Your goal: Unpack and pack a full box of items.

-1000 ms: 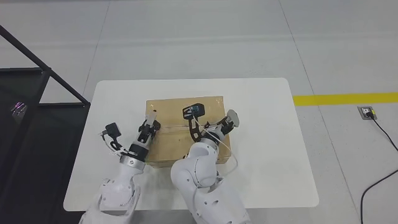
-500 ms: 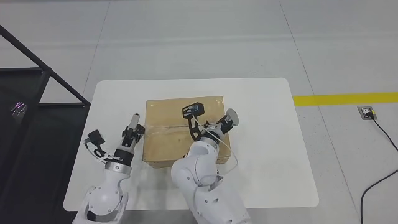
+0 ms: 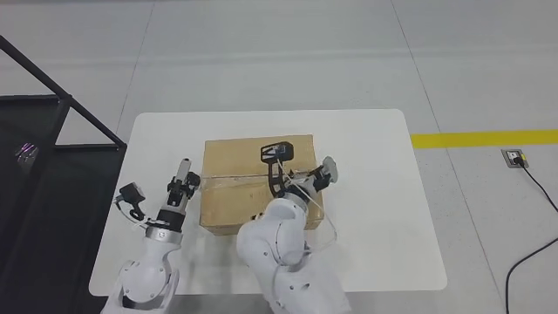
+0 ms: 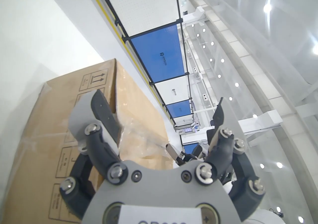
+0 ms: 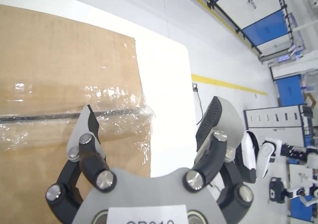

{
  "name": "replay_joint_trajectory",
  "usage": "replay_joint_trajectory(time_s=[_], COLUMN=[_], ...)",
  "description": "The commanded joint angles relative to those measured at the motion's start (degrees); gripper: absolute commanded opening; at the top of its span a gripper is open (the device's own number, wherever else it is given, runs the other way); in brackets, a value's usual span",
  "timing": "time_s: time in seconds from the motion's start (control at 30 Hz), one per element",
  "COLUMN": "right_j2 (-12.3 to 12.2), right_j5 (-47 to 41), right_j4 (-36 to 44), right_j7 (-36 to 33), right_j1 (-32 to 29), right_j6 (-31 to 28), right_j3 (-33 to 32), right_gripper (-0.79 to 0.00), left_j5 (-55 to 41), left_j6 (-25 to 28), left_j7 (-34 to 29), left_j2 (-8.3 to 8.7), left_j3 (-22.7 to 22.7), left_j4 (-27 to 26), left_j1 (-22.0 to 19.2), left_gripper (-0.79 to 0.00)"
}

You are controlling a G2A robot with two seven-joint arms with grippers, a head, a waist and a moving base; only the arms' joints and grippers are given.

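— Left claw (image 4: 161, 113) first. What state?

— Spread wide, nothing in it. It sits just beside the left wall of the box (image 3: 234, 164), near the upper edge. One finger lies across that edge in the wrist view; I cannot tell whether it touches the cardboard.

— And the arm behind it?

— Stretched forward from the near left of the table (image 3: 375, 148), low, with the claw pointing toward the far side along the box.

— Right claw (image 5: 151, 120)?

— Also apart and empty. It hangs over the right end of the lid: one finger above the clear tape (image 5: 62, 113) on the centre seam, the other out past the box's edge, over bare table. That arm is folded in close, with its wrist above the near right part of the lid.

— Where is the box itself?

— In the middle of the table, flaps shut and taped.

— Anything you can't make out?

— Whatever is inside is hidden by the closed lid. From above, the right arm covers part of the near edge of the box.

— Counts?

— One box, one strip of tape along the seam, two claws, one table.
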State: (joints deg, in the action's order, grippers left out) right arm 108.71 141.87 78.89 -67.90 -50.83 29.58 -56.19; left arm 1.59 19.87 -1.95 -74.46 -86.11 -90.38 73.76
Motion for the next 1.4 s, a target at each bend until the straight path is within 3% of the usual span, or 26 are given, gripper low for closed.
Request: replay_joint_trajectory(time_s=[0.0, 0.1, 0.37, 0.53, 0.67, 0.73, 0.83, 0.97, 1.03, 1.37], right_j2=[-0.32, -1.0, -1.0, -0.93, -0.91, -1.21, -1.86, -2.37, -2.61, -2.71], right_j5=[-3.76, -8.71, -8.71, -3.0, -15.79, -25.81, -48.57, -74.95, -80.88, -81.05], right_j4=[3.1, 6.51, 6.51, 4.28, 11.54, 15.85, 21.72, 17.62, 13.79, 12.72], right_j7=[0.5, -0.71, -0.71, -2.26, 1.66, 5.2, 10.84, 12.64, 12.02, 12.32], right_j1=[-1.0, -2.84, -2.84, -2.1, -2.19, -3.04, -4.88, -3.44, -1.62, -1.58], right_j6=[1.08, 1.31, 1.31, 3.23, 5.75, 3.55, -5.2, -20.86, -24.51, -24.53], right_j3=[-0.02, -1.25, -1.25, 1.04, 2.91, 2.3, -2.93, -13.56, -16.63, -16.94], right_gripper=[0.0, 0.0, 0.0, 0.0, 0.0, 0.0, 0.0, 0.0, 0.0, 0.0], left_j5=[0.64, 0.32, 0.34, 2.62, 3.45, 3.7, 3.67, 2.77, 2.31, 1.99], left_j6=[0.93, 1.59, 1.79, 2.43, 3.58, 3.85, 4.36, 5.38, 5.97, 7.79], left_j7=[0.39, 0.32, 0.55, 3.6, 4.7, 4.93, 5.13, 5.78, 6.56, 8.26], left_j2=[-0.01, -0.05, -0.2, -0.39, -0.57, -0.61, -0.67, -0.81, -0.88, -1.03], left_j3=[-0.08, -0.06, 0.2, 0.42, 0.99, 1.03, 1.06, 1.01, 0.8, -0.39], left_j4=[0.45, 0.85, 2.18, 3.17, 3.71, 3.82, 3.94, 3.87, 3.81, 2.68], left_j1=[0.03, 0.01, -0.49, -1.31, -1.55, -1.49, -1.34, -1.22, -1.1, 0.58], left_gripper=[0.0, 0.0, 0.0, 0.0, 0.0, 0.0, 0.0, 0.0, 0.0, 0.0])
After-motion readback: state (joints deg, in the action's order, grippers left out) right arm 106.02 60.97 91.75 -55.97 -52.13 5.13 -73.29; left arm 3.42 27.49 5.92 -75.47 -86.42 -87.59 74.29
